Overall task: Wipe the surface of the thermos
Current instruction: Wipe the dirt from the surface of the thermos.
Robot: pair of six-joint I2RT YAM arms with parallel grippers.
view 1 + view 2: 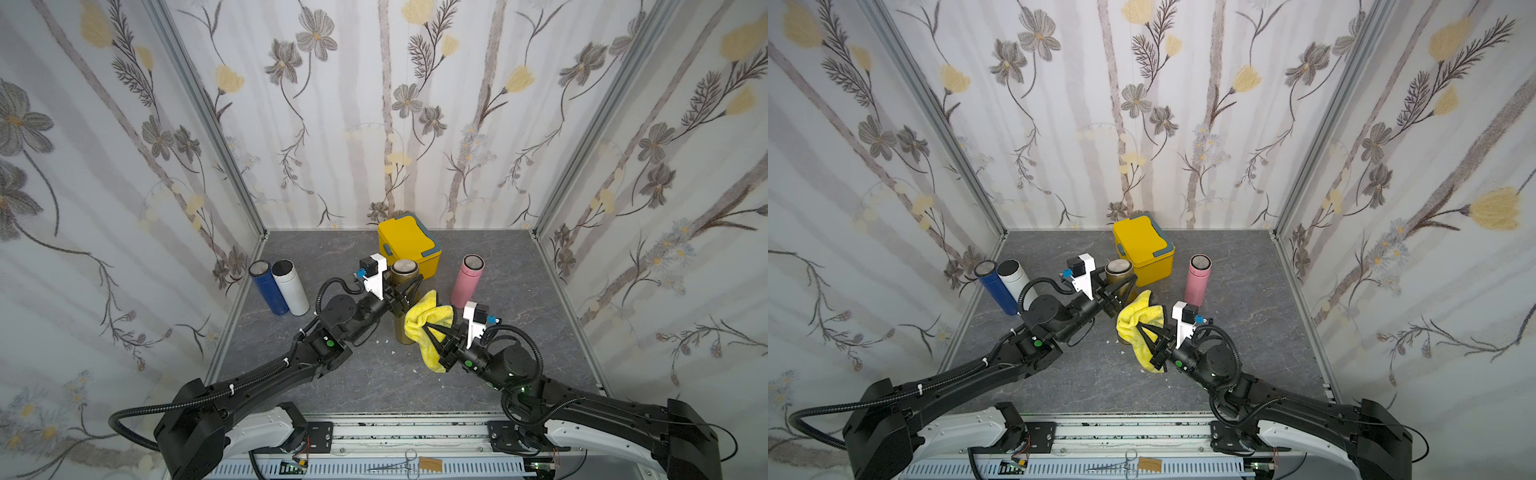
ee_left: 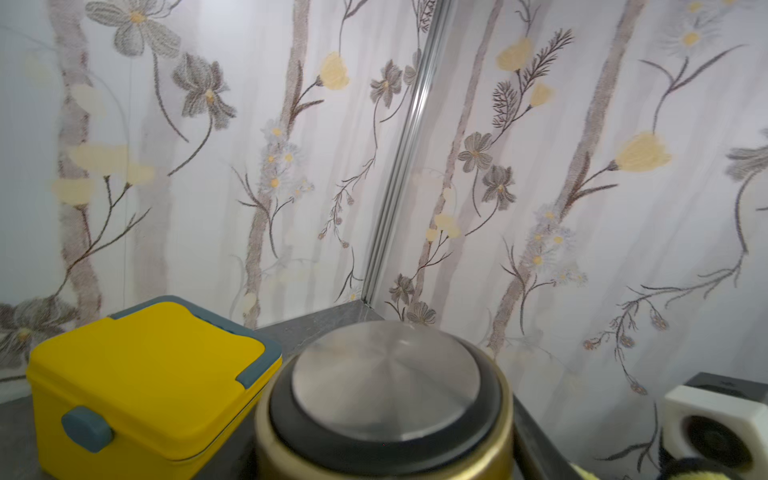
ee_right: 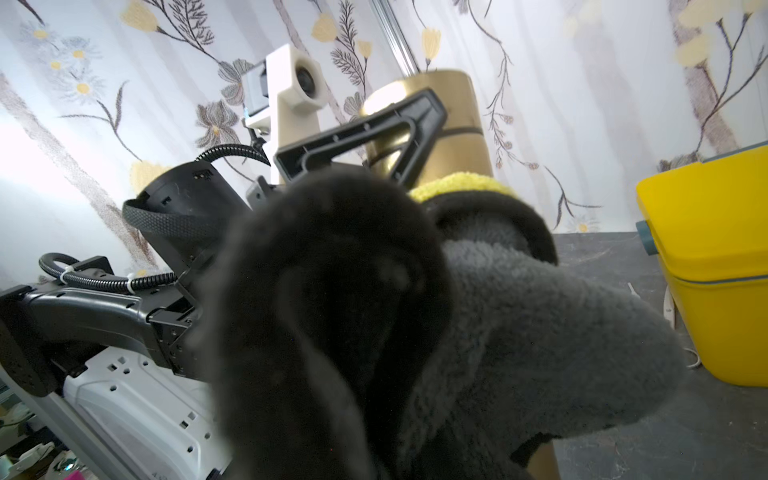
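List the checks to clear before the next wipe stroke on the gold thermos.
1. Left gripper shut on gold thermos, near its top: ok.
2. Right gripper shut on yellow cloth: ok.
3. Cloth against the thermos side: ok.
4. Thermos upright: ok.
5. Clearance between right gripper and pink thermos: cannot tell.

Both top views are bright and even, with only faint soft shadows under the left gripper [image 1: 409, 286] and right gripper [image 1: 426, 330]; the posts [image 1: 202, 104] bow toward the frame edges. In the left wrist view the thermos [image 2: 386, 382], close ahead of the gripper, looks slightly soft, its lid carrying a pale radial sheen. In the right wrist view the cloth [image 3: 332, 311] at the gripper crowds the lens, dark and blurred; glare whitens the thermos beyond it.
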